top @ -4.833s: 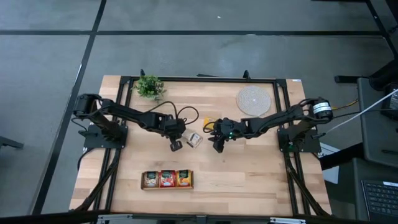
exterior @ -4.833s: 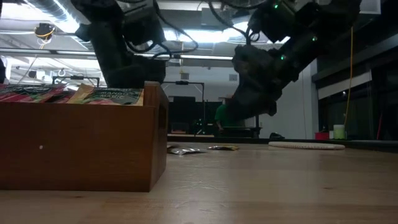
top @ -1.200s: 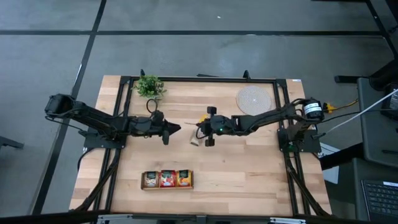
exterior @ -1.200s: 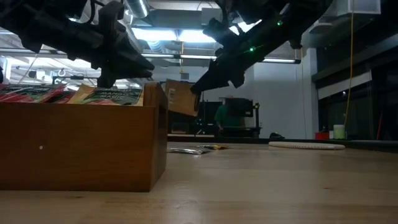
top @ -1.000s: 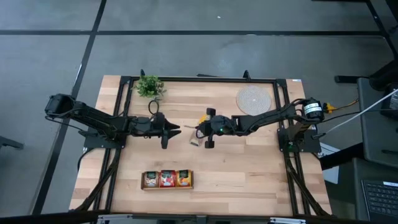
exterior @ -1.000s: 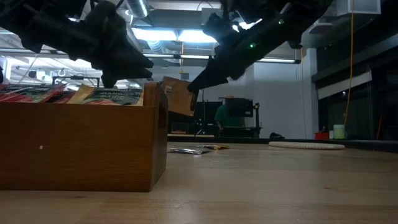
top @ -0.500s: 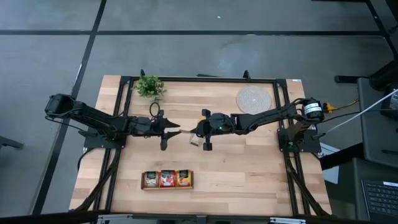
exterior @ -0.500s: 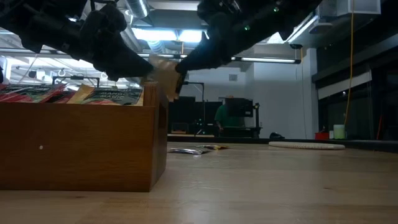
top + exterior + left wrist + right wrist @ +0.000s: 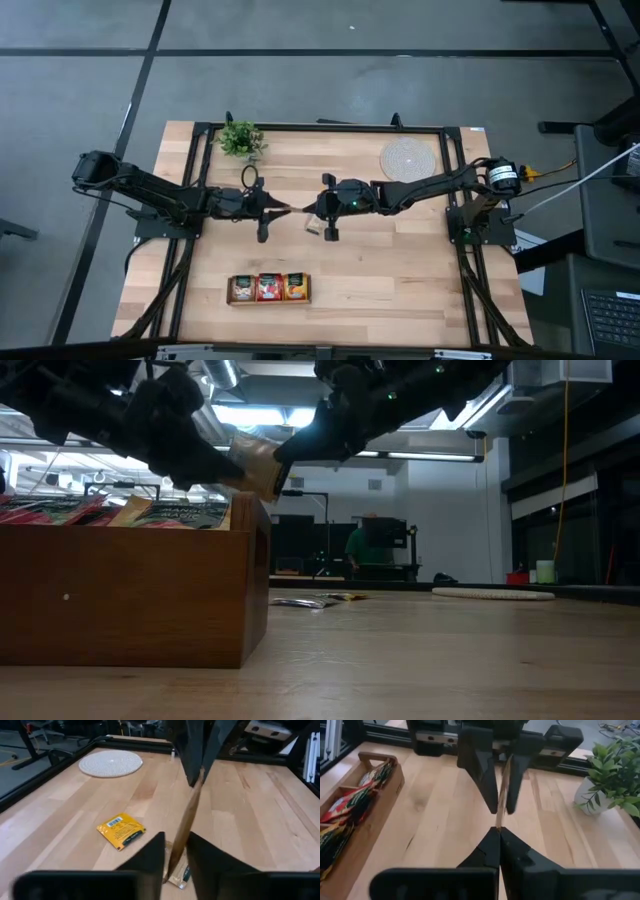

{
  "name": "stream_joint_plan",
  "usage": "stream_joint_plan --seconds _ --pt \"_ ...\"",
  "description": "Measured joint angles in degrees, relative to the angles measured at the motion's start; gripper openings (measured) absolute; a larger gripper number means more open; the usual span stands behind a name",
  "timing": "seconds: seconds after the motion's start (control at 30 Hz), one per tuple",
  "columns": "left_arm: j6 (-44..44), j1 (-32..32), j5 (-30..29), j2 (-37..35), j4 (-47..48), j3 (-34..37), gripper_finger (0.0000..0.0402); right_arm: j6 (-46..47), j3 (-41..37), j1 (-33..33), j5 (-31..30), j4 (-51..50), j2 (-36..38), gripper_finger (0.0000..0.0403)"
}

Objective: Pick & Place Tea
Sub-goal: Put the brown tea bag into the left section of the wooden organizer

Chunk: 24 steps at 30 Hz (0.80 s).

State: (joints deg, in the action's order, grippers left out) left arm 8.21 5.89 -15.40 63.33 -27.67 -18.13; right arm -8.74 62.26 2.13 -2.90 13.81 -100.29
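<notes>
I see the right end effector [image 9: 498,834] pinched closed on one edge of a tan flat square paper tea sachet [image 9: 257,468], held mid-air above the desk [image 9: 400,260]. Left end effector [image 9: 175,857] faces it tip to tip, fingers straddling the sachet's opposite edge, slightly parted; can't confirm contact.

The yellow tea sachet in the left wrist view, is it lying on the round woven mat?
No, the yellow tea sachet lies flat on the bare wooden table, apart from the round woven mat.

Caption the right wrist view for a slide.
Right tool pinches a flat tan paper tea sachet edge-on, between the left tool fingers.
</notes>
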Motion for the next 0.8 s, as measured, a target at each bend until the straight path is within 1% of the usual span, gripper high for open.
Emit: stream_joint_plan --seconds 0.1,0.13,0.23,0.3,0.37,0.5,0.57,0.67,0.73,0.8 --pt "-0.02 0.02 0.13 -0.01 0.66 -0.02 0.0023 1.08 0.00 -0.03 -0.04 0.14 0.00 0.0006" --pt "-0.02 0.02 0.11 -0.02 0.78 -0.02 0.0015 1.29 0.00 -0.04 -0.04 0.14 0.00 0.0006" --pt "-1.30 0.09 0.02 -0.02 0.81 -0.02 0.0014 4.47 0.00 -0.04 -1.04 0.16 0.00 0.0007" --pt "-3.19 0.07 -0.15 -0.02 0.81 -0.04 0.0013 8.33 0.00 0.01 -4.18 0.09 0.00 0.0013" --pt "-5.21 0.09 -0.48 -0.02 1.17 -0.04 0.0009 10.86 0.04 0.02 -6.08 -1.00 0.00 0.0028" --pt "-9.15 0.41 -1.38 -0.02 2.61 -0.04 0.0009 14.96 0.04 -0.11 -6.44 -4.97 0.00 0.0072" --pt "-11.78 1.46 -3.99 -0.02 3.55 -0.04 0.0009 17.47 0.05 -0.36 -6.48 -7.52 0.00 0.0097" --pt "-18.48 4.28 -10.19 -0.02 4.63 -0.04 0.0008 21.59 0.04 -0.90 -6.34 -9.35 0.00 0.0133" --pt "-24.05 6.64 -15.57 -0.02 4.93 -0.04 0.0008 23.95 0.05 -1.40 -4.25 -9.34 0.00 0.0153" --pt "-29.72 8.90 -20.98 -0.02 5.24 -0.04 0.0009 26.55 0.04 -1.98 -0.62 -8.11 0.00 0.0171"
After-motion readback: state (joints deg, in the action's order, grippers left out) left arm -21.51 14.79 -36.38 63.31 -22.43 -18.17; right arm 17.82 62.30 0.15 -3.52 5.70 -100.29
